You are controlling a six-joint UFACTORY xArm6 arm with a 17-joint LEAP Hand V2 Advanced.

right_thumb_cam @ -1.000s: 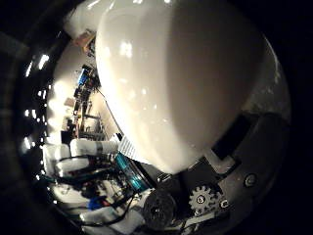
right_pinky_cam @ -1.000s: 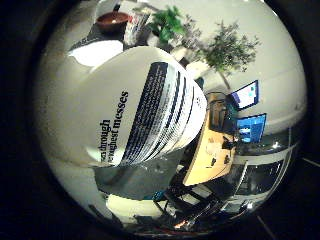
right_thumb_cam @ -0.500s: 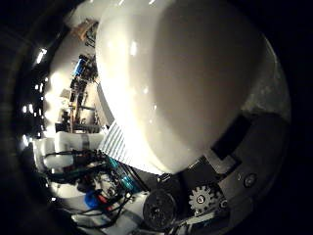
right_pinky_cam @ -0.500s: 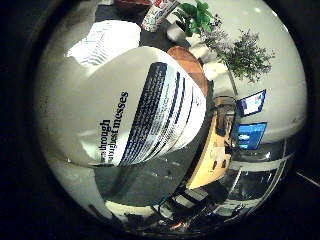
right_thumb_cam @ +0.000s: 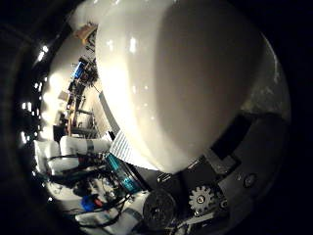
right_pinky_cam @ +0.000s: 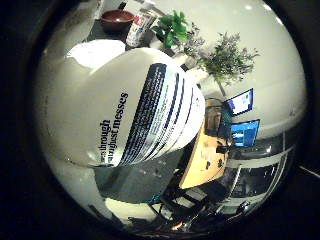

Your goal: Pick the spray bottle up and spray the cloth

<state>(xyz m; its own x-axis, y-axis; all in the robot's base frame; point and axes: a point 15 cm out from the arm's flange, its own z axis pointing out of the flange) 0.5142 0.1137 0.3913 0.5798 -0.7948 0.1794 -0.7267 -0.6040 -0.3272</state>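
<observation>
The white spray bottle fills most of both palm views, its dark printed label facing the little finger side camera. It sits tight against the palm. In the thumb side view its plain white body rests against the black and geared parts of my hand, whose fingers close on it. The bottle's spray head is out of sight. Beyond the bottle, a white cloth lies on a dark table.
A brown bowl and a printed can stand on the table past the cloth. Potted plants line the wall. Two lit monitors and a wooden desk are farther off.
The whole background has shifted while the bottle keeps its place against the palm: my hand has moved with the bottle, and the bowl and can now show more fully.
</observation>
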